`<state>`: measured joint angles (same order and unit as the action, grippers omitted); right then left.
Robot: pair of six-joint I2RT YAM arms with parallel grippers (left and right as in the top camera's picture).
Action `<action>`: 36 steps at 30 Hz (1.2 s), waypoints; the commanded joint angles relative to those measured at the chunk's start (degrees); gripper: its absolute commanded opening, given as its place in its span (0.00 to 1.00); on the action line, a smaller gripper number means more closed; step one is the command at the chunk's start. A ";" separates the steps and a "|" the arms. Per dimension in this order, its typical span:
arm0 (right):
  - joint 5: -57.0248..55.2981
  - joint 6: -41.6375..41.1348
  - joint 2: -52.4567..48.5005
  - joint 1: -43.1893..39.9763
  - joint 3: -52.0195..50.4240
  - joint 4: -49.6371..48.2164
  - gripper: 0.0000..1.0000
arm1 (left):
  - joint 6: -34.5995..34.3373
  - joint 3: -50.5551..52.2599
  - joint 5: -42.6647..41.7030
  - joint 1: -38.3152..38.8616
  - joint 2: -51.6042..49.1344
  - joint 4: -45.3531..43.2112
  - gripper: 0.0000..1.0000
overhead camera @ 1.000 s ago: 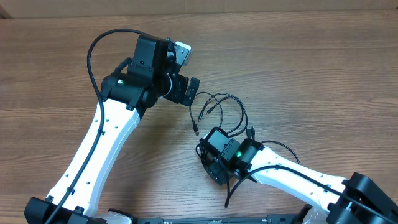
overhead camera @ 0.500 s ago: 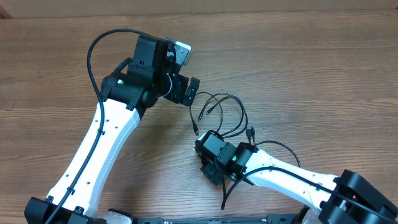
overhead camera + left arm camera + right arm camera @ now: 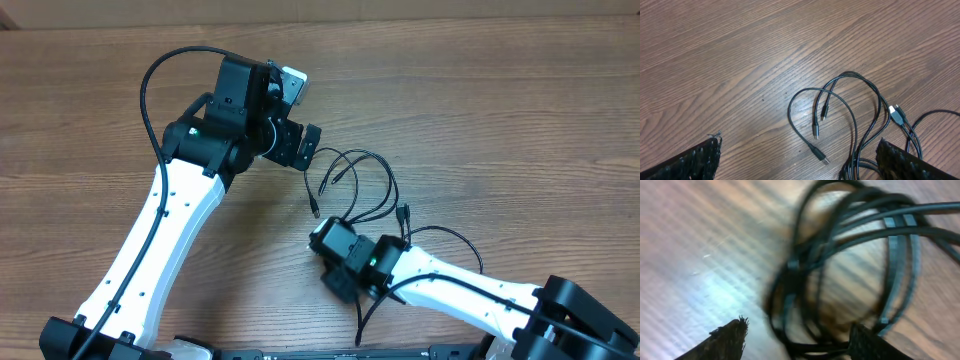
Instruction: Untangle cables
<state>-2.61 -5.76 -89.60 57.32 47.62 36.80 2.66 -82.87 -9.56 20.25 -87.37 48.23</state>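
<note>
Two robot arms [image 3: 165,225] [image 3: 470,292] were at one table [image 3: 520,110]. The cables [image 3: 856,117] showed at least four plug ends [image 3: 825,161]; their own number was unclear.

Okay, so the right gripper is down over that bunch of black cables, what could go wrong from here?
1. Several loops of the cables lie between the fingers of the right gripper; closing there may pinch more than one and drag the whole bunch.
2. The left gripper hangs open and holds nothing, so nothing anchors the cables; a pull could tighten the crossings.
3. The right wrist view is blurred, so which strand gets caught is uncertain.
</note>
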 commanded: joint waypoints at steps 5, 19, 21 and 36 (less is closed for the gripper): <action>-8.26 -0.22 -0.28 4.50 -0.42 -0.63 0.67 | -0.74 0.24 0.59 -0.09 0.48 -0.04 1.00; -15.93 -4.13 -6.23 3.69 -0.42 -0.72 0.52 | -0.74 0.24 0.59 -0.09 0.48 -0.04 0.99; -18.03 -6.32 -7.52 3.69 -0.42 -0.76 0.47 | -0.74 0.24 0.61 -0.09 0.48 -0.04 1.00; -18.36 -7.56 -2.60 3.69 1.36 1.05 0.20 | -0.74 0.24 0.59 -0.09 0.48 -0.02 0.99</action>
<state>-20.45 -12.43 -95.48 61.28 48.12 36.45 2.66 -82.85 -9.34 20.25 -87.37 48.25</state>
